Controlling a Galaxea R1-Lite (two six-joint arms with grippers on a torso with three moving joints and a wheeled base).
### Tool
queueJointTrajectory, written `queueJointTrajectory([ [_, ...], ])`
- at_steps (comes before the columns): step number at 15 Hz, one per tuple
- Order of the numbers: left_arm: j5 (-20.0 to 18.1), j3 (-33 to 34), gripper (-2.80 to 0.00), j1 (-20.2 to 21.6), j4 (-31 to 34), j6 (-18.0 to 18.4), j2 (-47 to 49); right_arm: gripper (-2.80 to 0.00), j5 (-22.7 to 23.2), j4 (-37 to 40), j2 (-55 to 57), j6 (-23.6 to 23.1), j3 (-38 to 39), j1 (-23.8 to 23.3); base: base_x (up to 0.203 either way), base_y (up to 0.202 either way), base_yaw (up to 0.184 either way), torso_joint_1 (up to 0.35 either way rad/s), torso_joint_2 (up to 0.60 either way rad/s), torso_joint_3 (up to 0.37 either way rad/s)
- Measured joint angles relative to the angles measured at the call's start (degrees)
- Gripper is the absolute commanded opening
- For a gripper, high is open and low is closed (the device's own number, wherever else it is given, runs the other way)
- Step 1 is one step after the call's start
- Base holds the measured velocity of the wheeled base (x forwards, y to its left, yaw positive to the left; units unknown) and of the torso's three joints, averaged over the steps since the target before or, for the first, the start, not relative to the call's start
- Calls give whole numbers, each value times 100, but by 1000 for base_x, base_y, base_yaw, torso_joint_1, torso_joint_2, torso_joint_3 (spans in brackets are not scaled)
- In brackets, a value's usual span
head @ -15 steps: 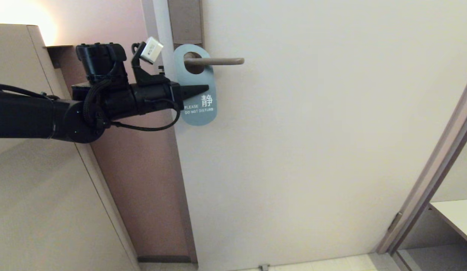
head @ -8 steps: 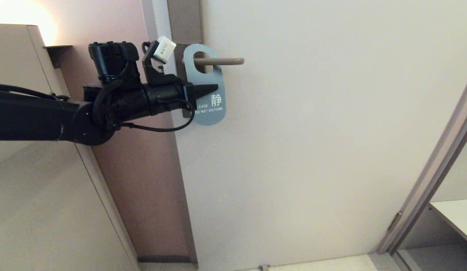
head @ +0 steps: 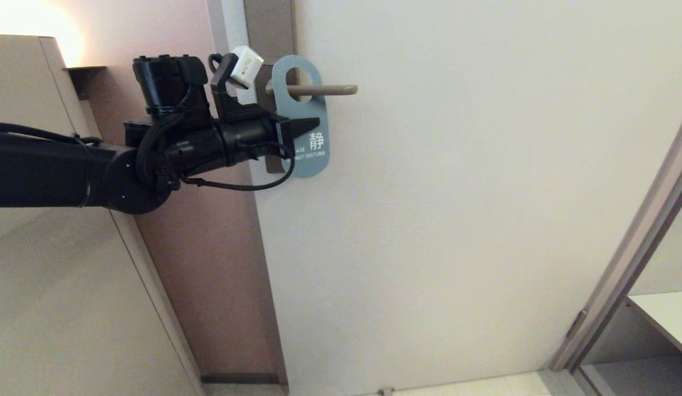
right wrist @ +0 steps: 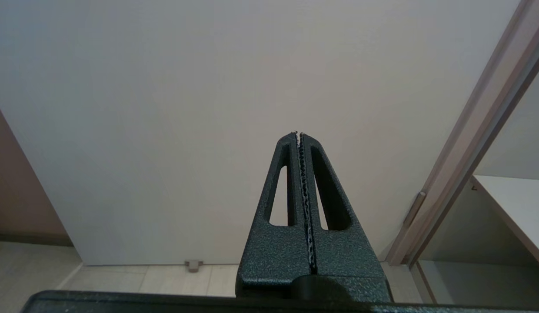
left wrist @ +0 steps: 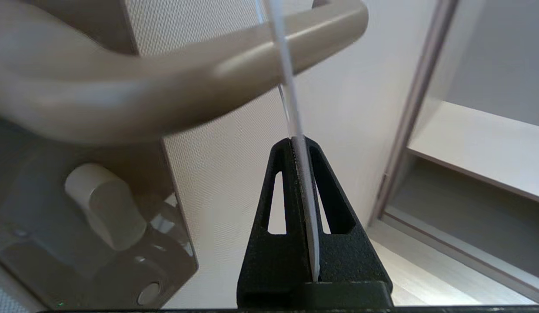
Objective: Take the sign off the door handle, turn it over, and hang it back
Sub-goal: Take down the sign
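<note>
The sign (head: 313, 115) shows its blue face with white text and hangs by its oval hole on the door handle (head: 327, 89), a beige lever. My left gripper (head: 313, 124) is shut on the sign's middle, coming in from the left. In the left wrist view the sign (left wrist: 291, 100) is edge-on between the shut fingers, with the door handle (left wrist: 174, 82) passing across it. The grey-brown backplate (head: 269, 27) shows above the handle. My right gripper (right wrist: 298, 134) is shut and empty, away from the handle, and does not show in the head view.
The white door (head: 456, 192) fills the middle. A beige cabinet (head: 44, 247) stands at the left, under my left arm. A door frame (head: 632, 247) and a shelf (head: 665, 313) lie at the right. A thumb-turn lock (left wrist: 104, 208) sits below the handle.
My left gripper has moved right and slightly up with the sign, sliding the sign along the handle away from the backplate. The hole now sits higher around the lever.
</note>
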Motion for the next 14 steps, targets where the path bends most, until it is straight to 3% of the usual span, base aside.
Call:
queueJointTrajectory([
  [9,905,0,-280,-292,-3,165,22,-280,-1,-2,-1,0,0,0,0,0,0,0,0,0],
  [14,1114,-24,-280,-297,-20,197,240,-280,0,-2,0,2,0,0,0,0,0,0,0,0],
])
